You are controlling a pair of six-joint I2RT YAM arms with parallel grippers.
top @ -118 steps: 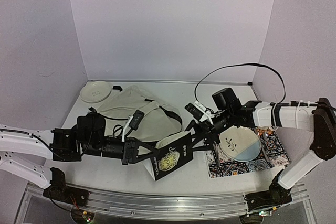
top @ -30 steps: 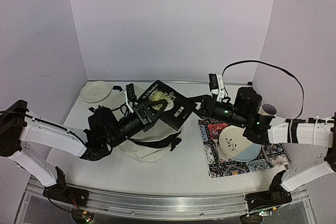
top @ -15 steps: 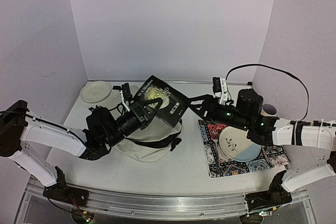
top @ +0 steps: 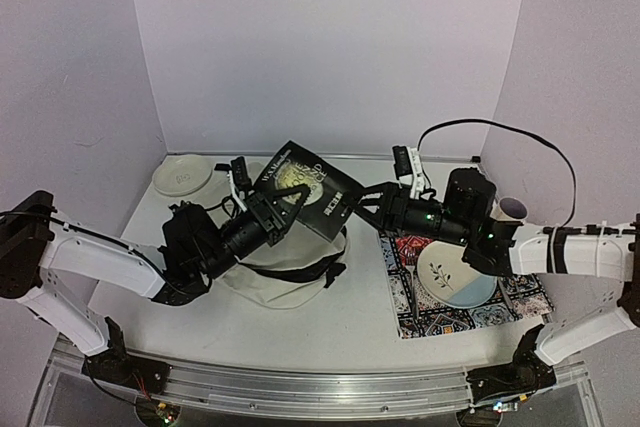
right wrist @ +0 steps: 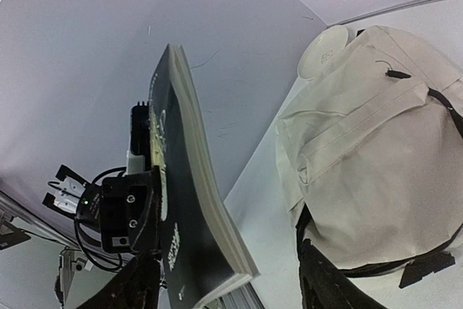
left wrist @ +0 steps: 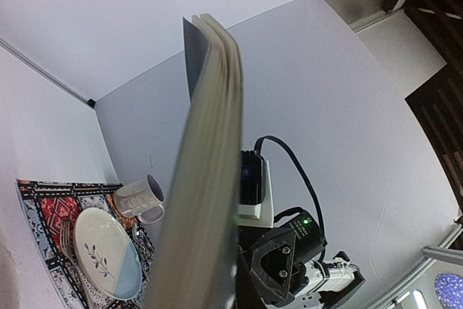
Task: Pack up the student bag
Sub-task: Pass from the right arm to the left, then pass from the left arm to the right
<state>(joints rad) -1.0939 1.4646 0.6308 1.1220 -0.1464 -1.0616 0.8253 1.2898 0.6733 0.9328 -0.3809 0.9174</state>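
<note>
My left gripper [top: 288, 205] is clamped on a black paperback book [top: 312, 187] and holds it up in the air, tilted, with its gold cover picture facing the overhead camera. From my left wrist the book [left wrist: 206, 179] shows edge-on, its pale page block running up the middle of the view.

My right gripper [top: 368, 202] reaches in from the right, level with the book's lower right corner. Its fingers stand apart. From my right wrist that corner of the book [right wrist: 184, 200] sits in the gap between them, and I cannot tell whether either finger touches it.

The student bag [top: 275, 292] lies on the white table [top: 330, 342], directly under the raised book and my left wrist. It is a cream fabric backpack, slumped and rounded, with black straps across its near side. From my right wrist the bag [right wrist: 376, 171] fills the right half of the view. I cannot tell whether its zipper is open.

To the right of the bag lies a multicoloured patterned mat [top: 420, 322]. On it sits a white and pale blue plate [top: 455, 277] with a leaf sprig. A white mug [top: 510, 209] stands at the mat's far edge. A plain white dish [top: 182, 177] rests at the far left corner of the table, just beyond the bag.
</note>
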